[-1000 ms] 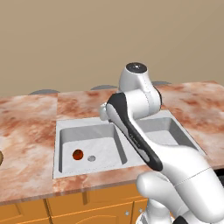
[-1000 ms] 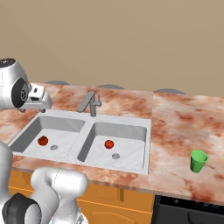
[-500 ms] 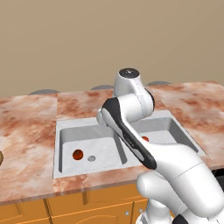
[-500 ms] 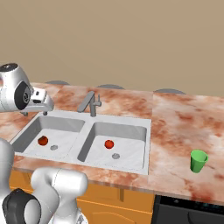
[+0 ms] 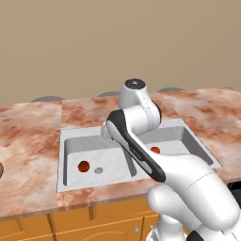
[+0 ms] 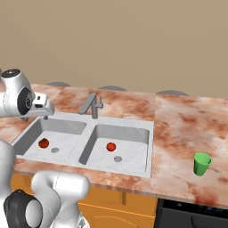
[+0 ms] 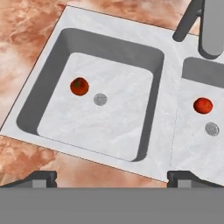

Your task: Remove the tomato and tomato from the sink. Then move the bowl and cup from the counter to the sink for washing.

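Red tomatoes (image 7: 79,86) (image 7: 203,105) sit in separate sink (image 7: 168,127) basins under the spread, empty end effector (image 7: 112,177).

One tomato (image 7: 79,86) lies in each sink (image 7: 168,122) basin; the cup (image 6: 202,164) stands on the counter (image 6: 187,120) to the right.

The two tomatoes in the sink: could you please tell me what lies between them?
In the hand view, the left basin's drain and the sink's divider lie between the darker tomato and the brighter tomato.
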Robot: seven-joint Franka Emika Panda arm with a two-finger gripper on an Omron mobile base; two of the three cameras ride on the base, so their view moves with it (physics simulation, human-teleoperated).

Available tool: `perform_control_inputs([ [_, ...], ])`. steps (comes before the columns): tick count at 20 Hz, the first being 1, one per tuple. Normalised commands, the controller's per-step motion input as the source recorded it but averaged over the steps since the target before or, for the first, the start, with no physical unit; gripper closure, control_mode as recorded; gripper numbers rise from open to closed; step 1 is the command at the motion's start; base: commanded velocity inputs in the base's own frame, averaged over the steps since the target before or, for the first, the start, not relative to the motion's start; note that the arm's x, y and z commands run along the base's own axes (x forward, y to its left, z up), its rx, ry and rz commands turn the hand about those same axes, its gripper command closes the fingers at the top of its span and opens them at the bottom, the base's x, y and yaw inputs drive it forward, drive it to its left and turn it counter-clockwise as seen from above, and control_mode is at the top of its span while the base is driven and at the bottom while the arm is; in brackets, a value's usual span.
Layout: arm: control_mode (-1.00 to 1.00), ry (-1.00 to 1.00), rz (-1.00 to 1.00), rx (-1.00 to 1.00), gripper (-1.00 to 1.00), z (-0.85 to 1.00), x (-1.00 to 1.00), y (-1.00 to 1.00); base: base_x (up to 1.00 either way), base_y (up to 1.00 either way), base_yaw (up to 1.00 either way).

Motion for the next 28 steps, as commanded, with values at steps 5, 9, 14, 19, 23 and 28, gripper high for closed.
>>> perform_control_inputs([
  [5, -1.00, -0.06, 0.18, 0.01, -1.00, -0.20, 0.06, 0.10, 0.00, 0.00, 0.00],
  [9, -1.00, -0.10, 0.20, 0.00, -1.00, -0.20, 0.11, 0.11, 0.00, 0.00, 0.00],
  [14, -1.00, -0.09, 0.15, 0.00, -1.00, -0.19, 0.16, 0.10, 0.00, 0.00, 0.00],
  [19, -1.00, -0.02, 0.10, 0.00, -1.00, -0.17, 0.20, 0.10, 0.00, 0.00, 0.00],
  [23, -1.00, 0.00, 0.06, 0.00, -1.00, -0.16, 0.22, 0.11, 0.00, 0.00, 0.00],
  [28, -1.00, 0.00, 0.05, 0.00, -1.00, -0.15, 0.24, 0.14, 0.00, 0.00, 0.00],
])
